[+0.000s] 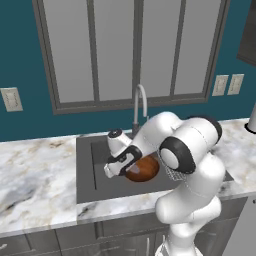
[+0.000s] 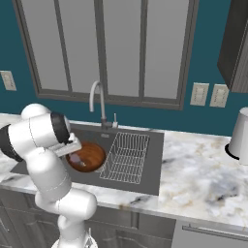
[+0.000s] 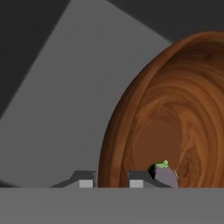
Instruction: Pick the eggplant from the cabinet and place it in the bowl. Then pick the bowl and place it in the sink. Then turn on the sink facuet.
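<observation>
Left base view: my arm bends low over the sink (image 1: 92, 170), and its elbow covers the right half of the basin. The hand (image 1: 114, 169) sits at the near left edge of the bowl (image 1: 145, 170). I see a large part of that bowl past the wrist; its brown inside shows here. The faucet (image 1: 139, 102) stands upright behind the basin, its base masked by the arm. The marble tabletop (image 1: 37, 175) runs on both sides. A white object at the right border is cut off by the frame.

Right base view: the bowl (image 2: 87, 156) lies in the left part of the sink (image 2: 155, 160), just beside the white wire rack (image 2: 125, 157). A small dark lump shows inside the bowl, too small for me to name. The hand shows at the bowl's left rim, but the fingers cannot be made out here. The faucet (image 2: 98, 99) is fully visible. A white cylinder (image 2: 240, 133) at the right edge is cropped.

Hand view: the two finger tips (image 3: 86, 179) stand either side of the bowl (image 3: 175, 109) rim, pressed onto its wall, one outside and one inside. The eggplant (image 3: 165, 175) lies inside the bowl near the inner tip, its lower part cut off by the frame bottom. The bowl's right side runs out of frame.
</observation>
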